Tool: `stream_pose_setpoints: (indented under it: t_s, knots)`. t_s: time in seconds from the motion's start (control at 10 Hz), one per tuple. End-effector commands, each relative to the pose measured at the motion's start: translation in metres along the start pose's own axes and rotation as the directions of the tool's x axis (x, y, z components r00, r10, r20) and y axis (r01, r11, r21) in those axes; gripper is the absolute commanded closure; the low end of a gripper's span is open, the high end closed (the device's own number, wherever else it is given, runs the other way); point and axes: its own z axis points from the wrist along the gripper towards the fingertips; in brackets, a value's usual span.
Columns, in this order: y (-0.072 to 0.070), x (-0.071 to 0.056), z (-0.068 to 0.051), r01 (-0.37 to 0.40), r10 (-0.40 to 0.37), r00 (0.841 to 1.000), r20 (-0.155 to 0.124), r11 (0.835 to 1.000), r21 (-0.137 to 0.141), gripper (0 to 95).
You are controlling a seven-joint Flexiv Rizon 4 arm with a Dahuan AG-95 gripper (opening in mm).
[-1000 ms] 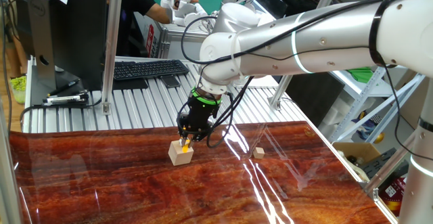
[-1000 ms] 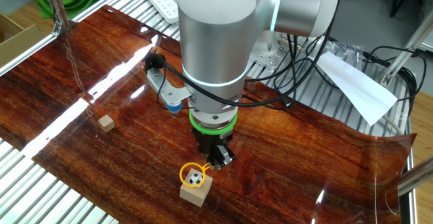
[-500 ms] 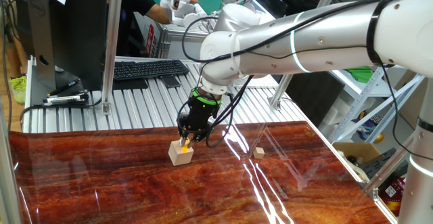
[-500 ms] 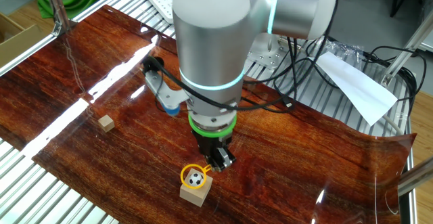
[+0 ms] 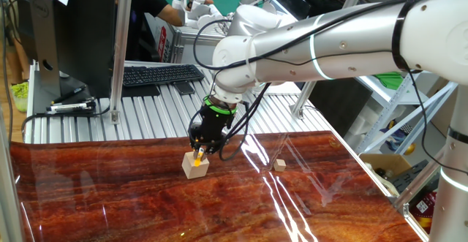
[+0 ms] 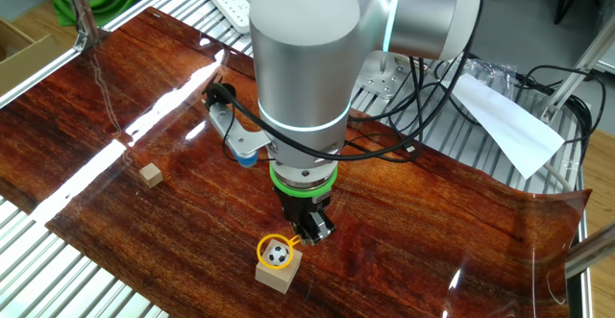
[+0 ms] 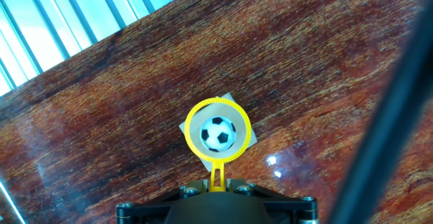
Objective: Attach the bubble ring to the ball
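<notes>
Your gripper (image 7: 215,187) is closed on the bubble ring (image 7: 218,130) stem. Loop sits centred around the ball (image 7: 218,134), directly ahead of the gripper; lower straight down.

This looks like a robot lab. A big white robot arm (image 5: 336,41) reaches over a shiny brown desk (image 5: 146,205) on a metal frame. At the far side sit a keyboard (image 5: 161,74) and a screen (image 5: 36,30). Shelves (image 5: 409,81) stand at the right, and cables (image 6: 500,78) lie about.
</notes>
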Motion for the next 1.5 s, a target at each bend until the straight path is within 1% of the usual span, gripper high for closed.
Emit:
stream_pose_setpoints:
  t_s: [0.1,1.0,1.5]
  knots:
    - [0.003,0.0,0.003,-0.006,0.006,1.0,0.002,1.0,0.0,95.0]
    - [0.008,0.0,0.01,-0.003,0.003,1.0,0.0,1.0,0.002,95.0]
    - [0.008,-0.003,0.014,0.012,-0.012,1.0,0.002,1.0,0.004,95.0]
